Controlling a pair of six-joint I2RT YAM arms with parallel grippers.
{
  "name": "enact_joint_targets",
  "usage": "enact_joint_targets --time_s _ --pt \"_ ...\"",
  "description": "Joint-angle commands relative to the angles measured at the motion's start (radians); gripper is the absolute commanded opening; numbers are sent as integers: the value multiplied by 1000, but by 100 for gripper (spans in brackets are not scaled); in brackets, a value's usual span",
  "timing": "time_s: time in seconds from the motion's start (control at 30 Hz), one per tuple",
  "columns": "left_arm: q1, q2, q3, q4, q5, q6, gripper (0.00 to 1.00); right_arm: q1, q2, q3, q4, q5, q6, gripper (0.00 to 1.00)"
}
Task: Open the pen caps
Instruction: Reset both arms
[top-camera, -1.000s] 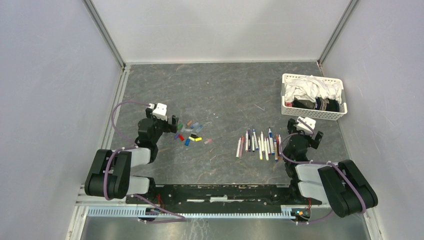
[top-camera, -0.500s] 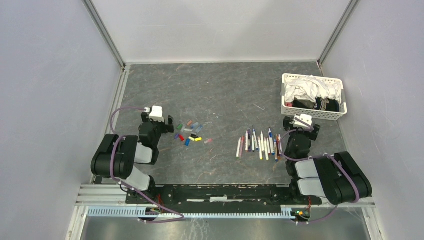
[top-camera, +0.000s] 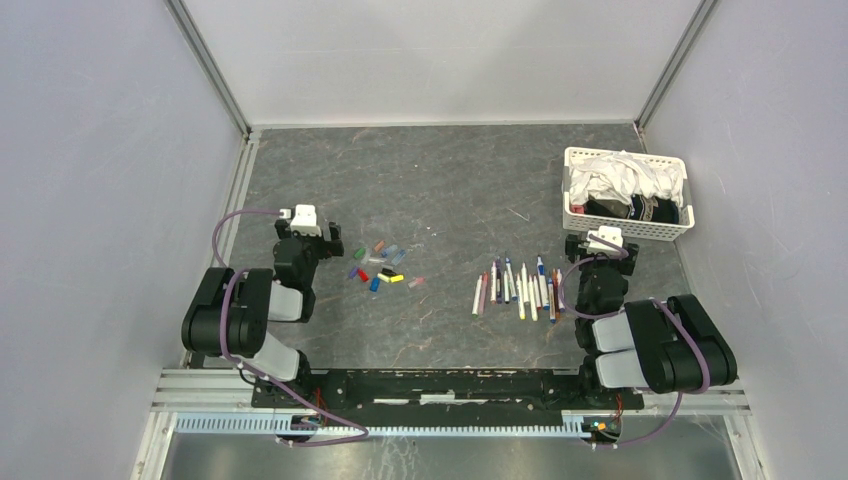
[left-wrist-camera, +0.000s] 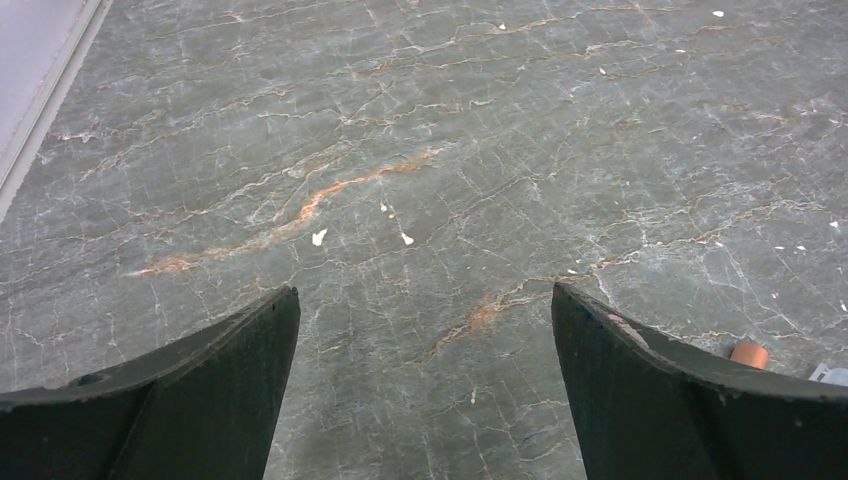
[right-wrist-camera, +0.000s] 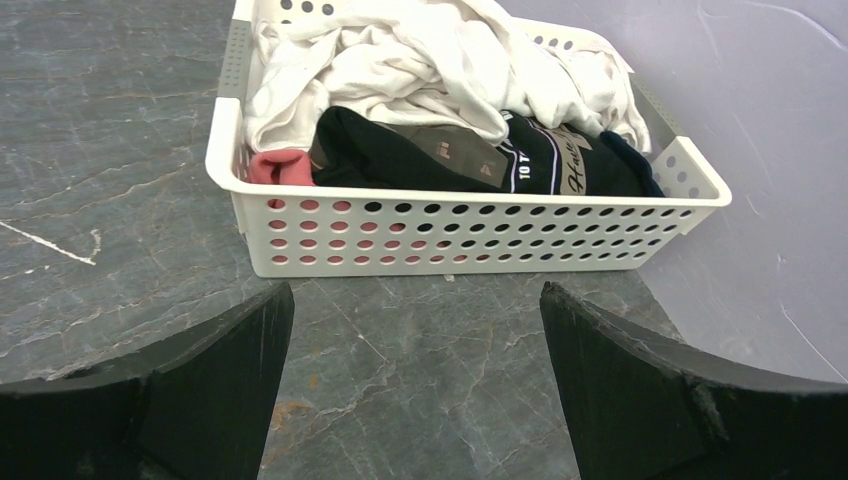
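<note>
The pen caps (top-camera: 379, 268) lie loose in a small mixed-colour cluster on the table, left of centre. One orange cap (left-wrist-camera: 748, 354) shows at the right edge of the left wrist view. The pens (top-camera: 518, 286), white-barrelled, lie in a row right of centre. My left gripper (top-camera: 305, 235) (left-wrist-camera: 424, 295) is open over bare table, just left of the caps, with nothing between its fingers. Right of the pens, my right gripper (top-camera: 600, 252) (right-wrist-camera: 415, 290) stands open and empty, facing the basket.
A white perforated basket (top-camera: 625, 228) (right-wrist-camera: 450, 245) with white and dark clothes stands at the back right, close in front of the right gripper. Grey walls enclose the table; a metal rail (top-camera: 228, 215) runs along its left edge.
Both arms have moved only a little. The left gripper has drawn left, away from the caps. The right gripper has shifted slightly toward the basket. Both stay open.
</note>
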Motion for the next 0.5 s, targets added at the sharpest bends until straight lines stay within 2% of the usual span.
enact_joint_targets --time_s 0.0,0.47 --pt "3 -12 14 20 -50 -42 100 -3 -15 -110 36 -35 18 98" --pt "3 -4 28 1 -57 -42 100 -2 -16 -111 36 -35 18 98"
